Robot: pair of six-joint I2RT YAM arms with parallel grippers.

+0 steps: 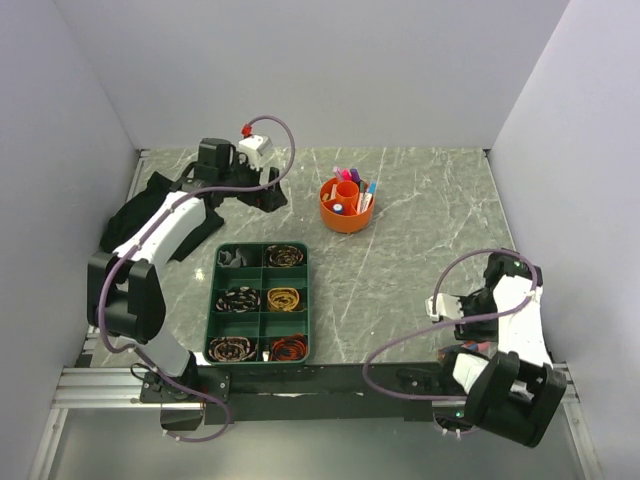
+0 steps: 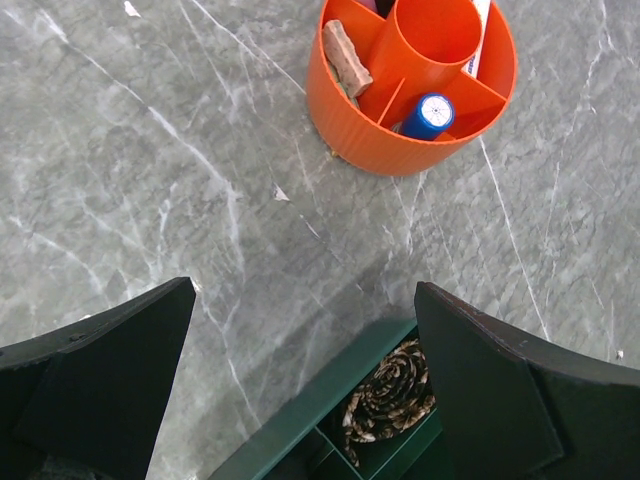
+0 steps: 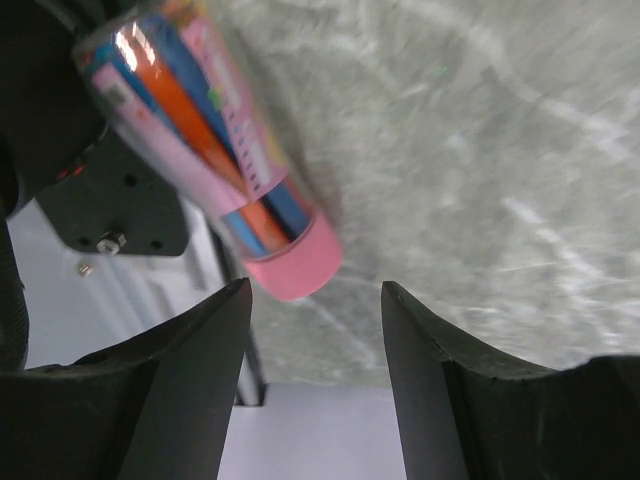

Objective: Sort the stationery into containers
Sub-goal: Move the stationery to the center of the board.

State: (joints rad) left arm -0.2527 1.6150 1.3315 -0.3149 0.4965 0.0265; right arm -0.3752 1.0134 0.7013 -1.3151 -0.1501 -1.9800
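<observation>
The orange pot [image 1: 346,206] stands at the middle back of the table and holds pink and purple pens [image 1: 344,175] and a blue-tipped marker [image 1: 370,190]. In the left wrist view the pot [image 2: 350,120] shows a beige eraser block [image 2: 345,55], a blue-capped piece [image 2: 432,115] and a white pen [image 2: 480,30]. My left gripper [image 2: 303,292] hangs open and holds nothing, between the pot and a green tray [image 2: 300,425]. A clear tube of coloured pens with a pink cap [image 3: 215,150] lies by the near table edge. My right gripper [image 3: 315,290] is open just short of the cap.
The green compartment tray [image 1: 308,300] holds coiled patterned bands [image 2: 390,395] and sits front left of centre. The right arm's base mount [image 3: 115,205] is close beside the tube. The table's near edge [image 3: 330,380] runs just under my right fingers. Walls enclose three sides.
</observation>
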